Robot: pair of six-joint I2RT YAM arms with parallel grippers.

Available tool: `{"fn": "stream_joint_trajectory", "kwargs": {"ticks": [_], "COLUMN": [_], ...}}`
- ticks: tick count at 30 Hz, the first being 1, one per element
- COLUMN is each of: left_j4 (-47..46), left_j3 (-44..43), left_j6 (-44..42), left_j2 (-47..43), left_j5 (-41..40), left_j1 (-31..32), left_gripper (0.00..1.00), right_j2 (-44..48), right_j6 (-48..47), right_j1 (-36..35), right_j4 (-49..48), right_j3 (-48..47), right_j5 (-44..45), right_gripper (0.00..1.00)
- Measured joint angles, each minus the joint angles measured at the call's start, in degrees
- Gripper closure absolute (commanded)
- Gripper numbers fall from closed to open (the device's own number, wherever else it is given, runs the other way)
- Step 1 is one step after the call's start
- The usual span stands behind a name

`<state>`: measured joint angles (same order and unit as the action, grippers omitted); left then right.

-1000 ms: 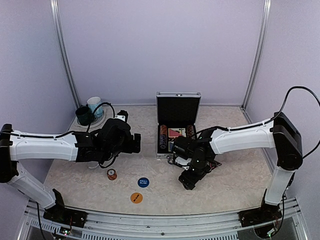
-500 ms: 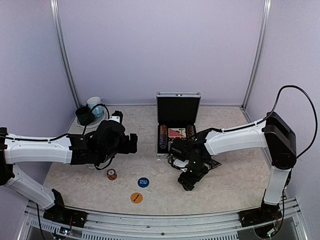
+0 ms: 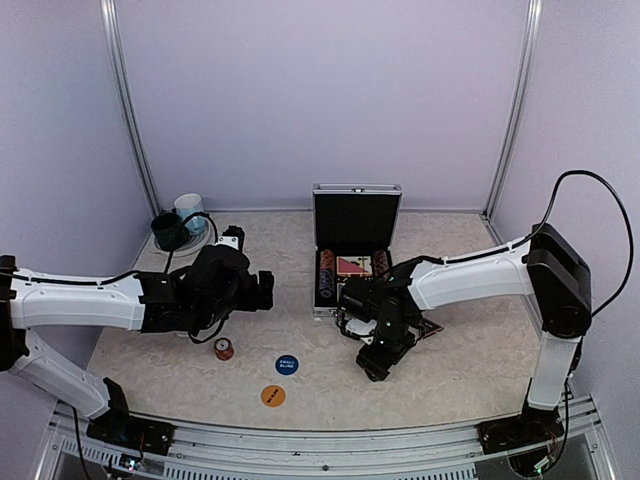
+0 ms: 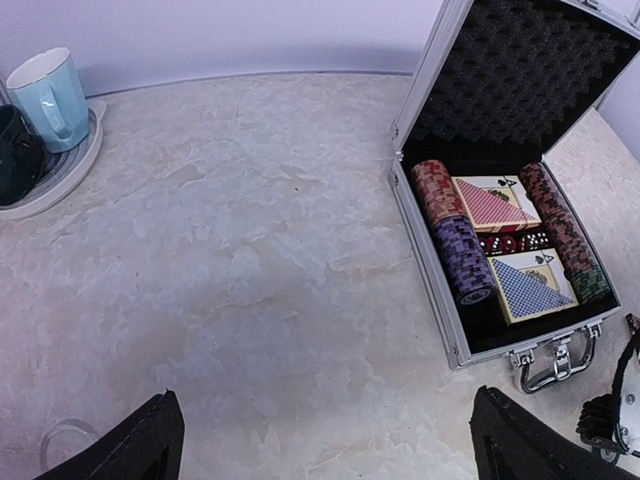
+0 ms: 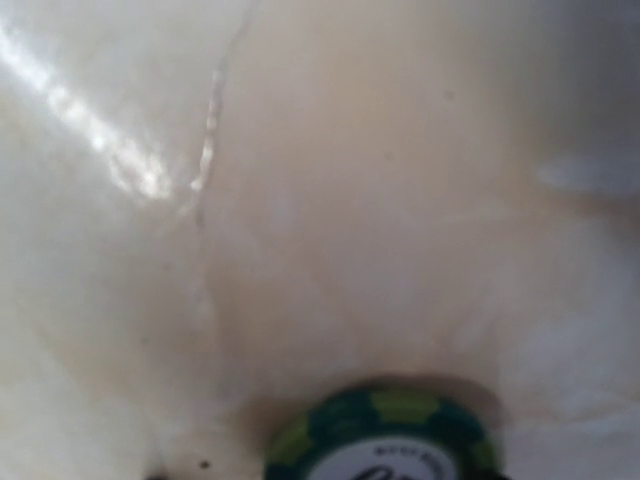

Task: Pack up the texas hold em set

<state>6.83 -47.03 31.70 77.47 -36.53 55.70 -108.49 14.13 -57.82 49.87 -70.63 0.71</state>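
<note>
Fingers [image 4: 150, 445] of the left gripper [image 4: 330, 445] stand wide apart with nothing between them, only bare table [image 4: 250, 300] below. This gripper hovers to the left of the open case [image 4: 500, 80], probably held off so the other arm can work at the case front. On the right gripper [image 3: 365, 328] I cannot tell how the fingers stand. Its own camera shows none of them, just marbled table very close up and one green-and-white chip [image 5: 385, 440] lying flat at the bottom edge of that view. Such closeness suggests the gripper is low, just in front of the case handle [image 4: 555, 362], to lift this stray chip off the surface.

The case stands with its lid upright and black egg-crate foam showing. Along the left wall of the case lie a red chip stack [image 4: 435, 185] and, nearer the handle, a purple chip stack [image 4: 460, 255]. Along the right wall runs a long stack [image 4: 560, 230], dark red turning green toward the handle. Between them sit a red-backed deck [image 4: 493, 203] toward the lid, a row of dark dice [image 4: 510, 243], and a blue-backed deck [image 4: 527, 285] toward the handle. The slots look nearly full.

Left of the case and nearer the arm bases, a small orange chip stack [image 3: 224, 349], a blue button [image 3: 287, 365] and an orange button [image 3: 273, 396] lie on the table, not yet packed. Far left of the case, a light blue mug [image 4: 50, 85] and a dark green mug [image 4: 15, 160] rest on a white tray [image 4: 75, 160].
</note>
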Motion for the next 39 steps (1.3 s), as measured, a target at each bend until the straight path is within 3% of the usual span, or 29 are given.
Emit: {"fn": "stream_joint_trajectory", "kwargs": {"ticks": [7,18,26,33,39], "left_j4": [0.0,-0.04,-0.2,-0.44,-0.44], "left_j3": [0.17,0.74,0.74,0.76,0.76], "left_j6": [0.09,0.31,0.46,0.48,0.63], "left_j2": [-0.13,-0.13,-0.13,-0.13,-0.13], "left_j5": [0.02,0.02,0.04,0.07,0.09], "left_j1": [0.0,0.0,0.0,0.0,0.0], "left_gripper": [0.01,0.01,0.01,0.01,0.01], "right_j2": [-0.61,-0.74,-0.92,-1.2,-1.25], "right_j6": [-0.2,-0.33,-0.37,-0.59,-1.01], "right_j1": [0.2,0.66,1.07,1.31,1.38], "right_j4": [0.61,0.74,0.7,0.85,0.55], "right_j3": [-0.85,-1.05,-1.29,-1.66,-1.73], "right_j5": [0.09,0.13,0.04,-0.07,-0.11], "right_gripper": [0.38,0.33,0.34,0.39,0.5]}}
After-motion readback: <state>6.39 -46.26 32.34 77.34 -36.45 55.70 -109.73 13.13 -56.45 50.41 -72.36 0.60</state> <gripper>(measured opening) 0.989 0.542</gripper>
